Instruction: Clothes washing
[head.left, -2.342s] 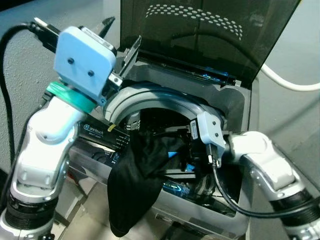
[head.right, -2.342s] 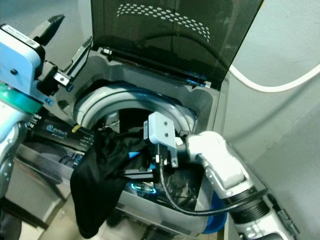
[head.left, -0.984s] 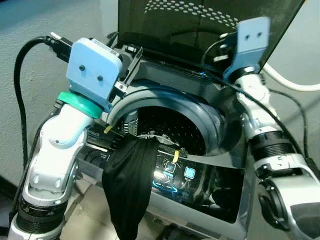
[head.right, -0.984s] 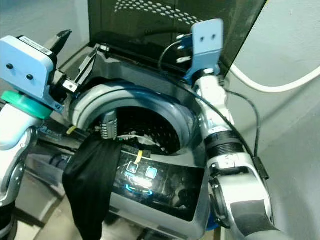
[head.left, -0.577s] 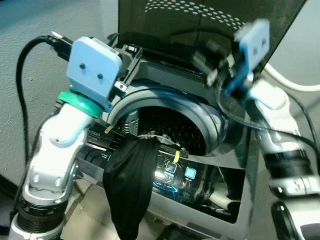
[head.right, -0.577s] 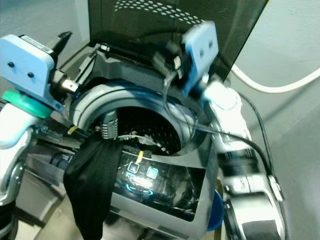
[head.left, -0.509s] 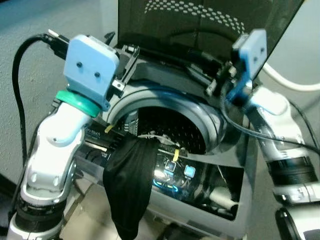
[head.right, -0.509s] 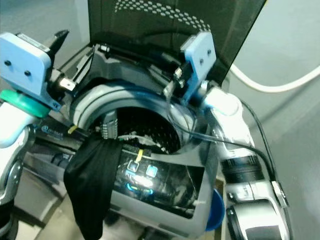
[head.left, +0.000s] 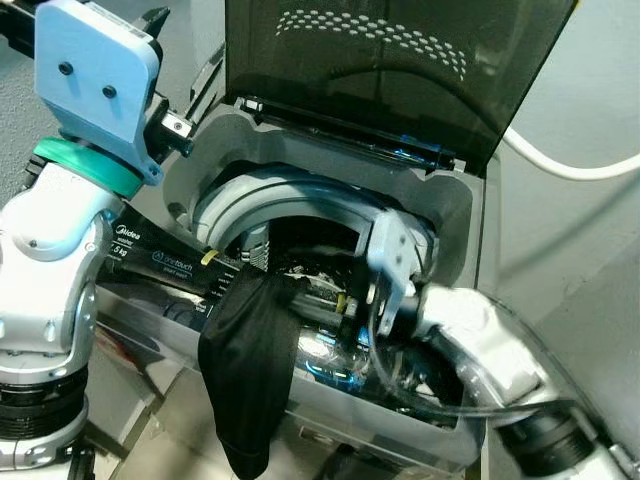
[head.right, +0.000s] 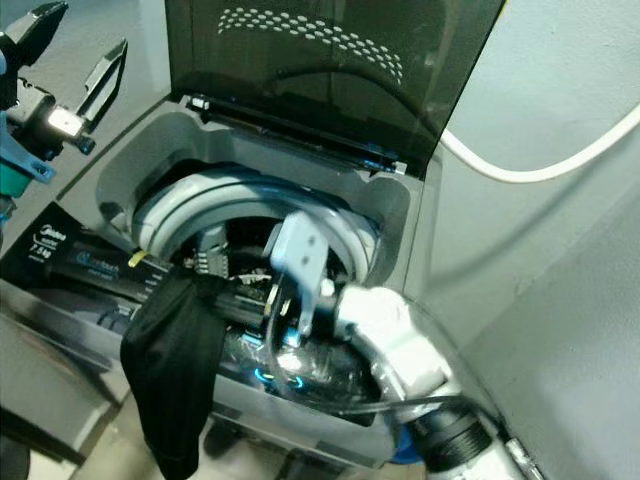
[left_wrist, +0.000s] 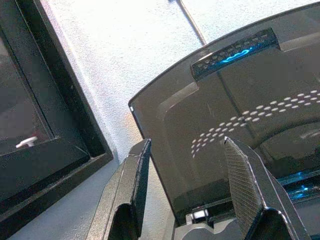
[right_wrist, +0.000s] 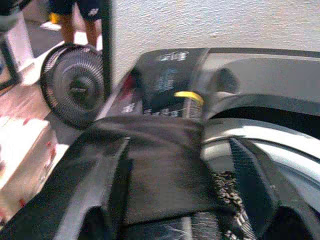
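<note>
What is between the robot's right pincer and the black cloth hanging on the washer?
Nothing: in the right wrist view the open right pincer looks straight at the black cloth, which sits between its fingers, nothing in the way.

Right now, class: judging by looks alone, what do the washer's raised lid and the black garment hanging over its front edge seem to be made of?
Lid: likely smoked, see-through plastic or glass with a glossy finish; a hose shows faintly through it and a white dot pattern is printed on it.
Black garment: soft matte fabric; it drapes limply in folds over the washer's front edge with no shine.

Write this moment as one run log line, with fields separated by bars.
lid open | black garment hangs over front rim | right gripper open, facing garment | left gripper open, raised aside
</note>
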